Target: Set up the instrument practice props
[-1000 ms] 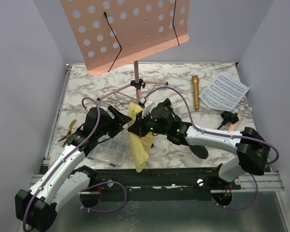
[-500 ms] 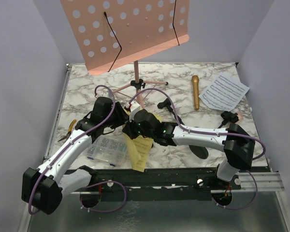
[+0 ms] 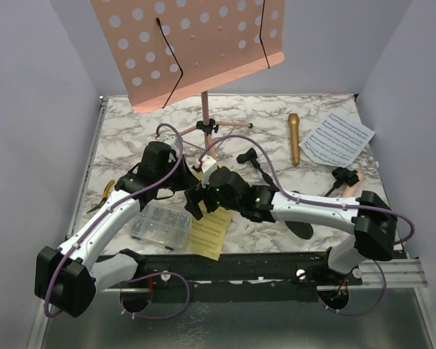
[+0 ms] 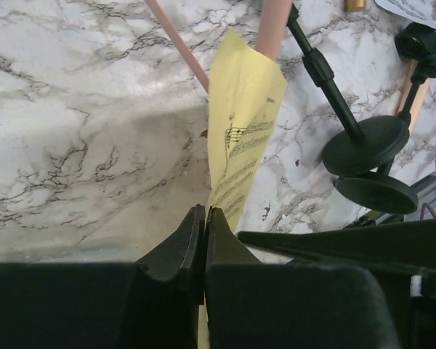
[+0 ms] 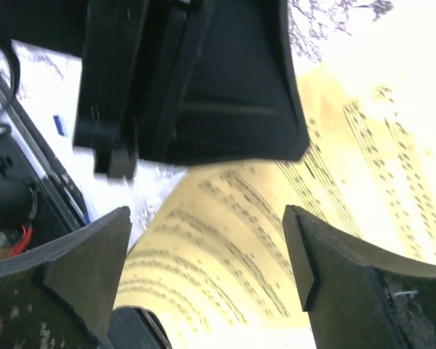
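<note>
A yellow sheet-music page hangs over the table's near edge. My left gripper is shut on its left edge; in the left wrist view the jaws pinch the yellow page. My right gripper stands open right beside it, its fingers spread either side of the page without touching it. The pink music rack stands at the back on its tripod. To the right lie a gold microphone and a white page.
A clear compartment box sits at the front left, with yellow-handled pliers beyond it. Black mic holders lie right of centre, their round bases close together. A black clip with a pink piece lies at the right edge.
My left gripper closed on the yellow page. My right gripper let go of it and opened. The page dropped lower and flatter toward the near edge.
</note>
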### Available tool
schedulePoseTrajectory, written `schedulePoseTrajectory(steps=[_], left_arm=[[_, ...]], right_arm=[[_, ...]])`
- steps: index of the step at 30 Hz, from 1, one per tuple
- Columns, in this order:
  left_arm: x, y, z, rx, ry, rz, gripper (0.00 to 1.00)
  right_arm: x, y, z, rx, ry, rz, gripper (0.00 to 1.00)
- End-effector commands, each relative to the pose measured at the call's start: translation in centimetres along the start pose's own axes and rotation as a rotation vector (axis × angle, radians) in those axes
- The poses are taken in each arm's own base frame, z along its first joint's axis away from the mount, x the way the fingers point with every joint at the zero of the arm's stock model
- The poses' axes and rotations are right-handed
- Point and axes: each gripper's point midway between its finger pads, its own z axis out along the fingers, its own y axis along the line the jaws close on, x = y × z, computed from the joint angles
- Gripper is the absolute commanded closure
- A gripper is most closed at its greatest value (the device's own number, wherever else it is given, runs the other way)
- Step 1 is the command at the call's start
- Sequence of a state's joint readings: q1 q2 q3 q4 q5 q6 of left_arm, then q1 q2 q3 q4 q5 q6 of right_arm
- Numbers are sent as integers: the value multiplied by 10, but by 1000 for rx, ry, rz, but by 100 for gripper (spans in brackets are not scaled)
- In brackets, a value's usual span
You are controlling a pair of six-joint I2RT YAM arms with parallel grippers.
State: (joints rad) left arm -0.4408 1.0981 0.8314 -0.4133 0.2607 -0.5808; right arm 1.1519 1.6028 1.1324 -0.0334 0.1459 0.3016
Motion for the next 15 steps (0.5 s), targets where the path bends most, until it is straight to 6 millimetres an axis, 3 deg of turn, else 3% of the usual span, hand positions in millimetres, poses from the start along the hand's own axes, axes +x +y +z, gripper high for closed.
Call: schedulePoseTrajectory(steps=[1, 7, 10, 13, 15], left_arm=[[-16, -26, -23, 94, -48, 102, 100], [-34, -48, -60, 161, -164, 179, 100], [-51, -56, -86, 159, -273, 211, 100], [-69, -60, -109, 140, -382, 230, 100], [-76, -70, -122, 171, -418, 262, 100]], right_arm=[[-6, -14, -45, 31, -8, -95, 7], [-9, -46, -102, 149, -68, -98, 0], [-10, -32, -123, 44, -89, -96, 0], [-15, -8, -135, -109, -146, -109, 0], [-16, -4, -139, -160, -189, -92, 0]])
